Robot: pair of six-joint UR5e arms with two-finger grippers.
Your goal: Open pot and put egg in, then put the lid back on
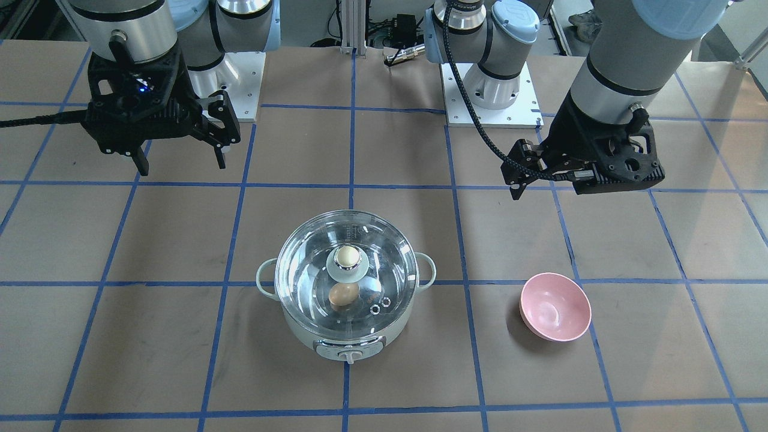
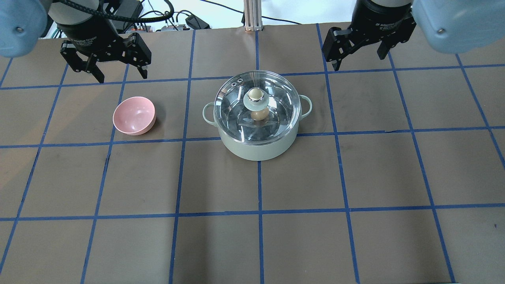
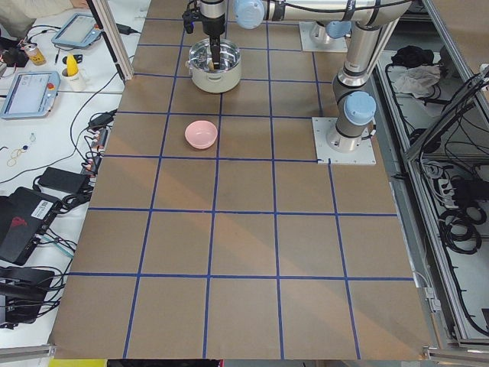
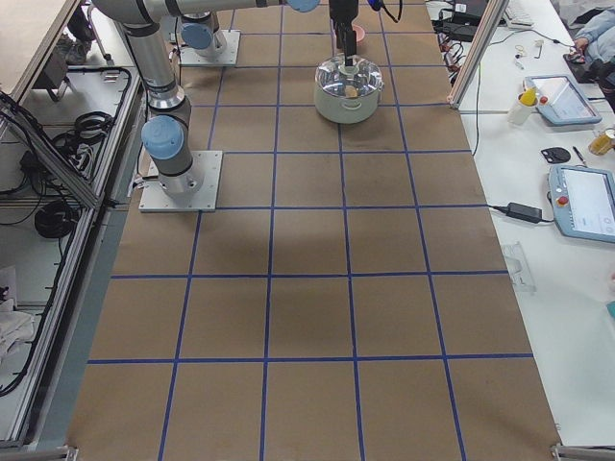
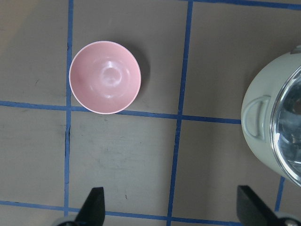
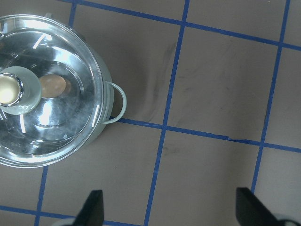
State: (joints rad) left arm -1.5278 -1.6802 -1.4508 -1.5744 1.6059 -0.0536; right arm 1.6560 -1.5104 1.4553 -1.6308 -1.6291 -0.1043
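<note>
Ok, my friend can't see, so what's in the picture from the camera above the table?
A pale mint pot sits in the middle with its glass lid on and a brown egg visible inside. An empty pink bowl sits to its left, and the left gripper and right gripper hang open at the back.

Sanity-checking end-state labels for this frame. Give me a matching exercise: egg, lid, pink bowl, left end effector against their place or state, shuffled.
Column 1
1. egg
2. lid
3. pink bowl
4. left end effector

Column 2
A. open, holding nothing
B. seated on the pot
C. empty, standing apart from the pot
D. inside the pot, seen through the glass

Pairs: 1-D, 2-B, 3-C, 4-A
</note>
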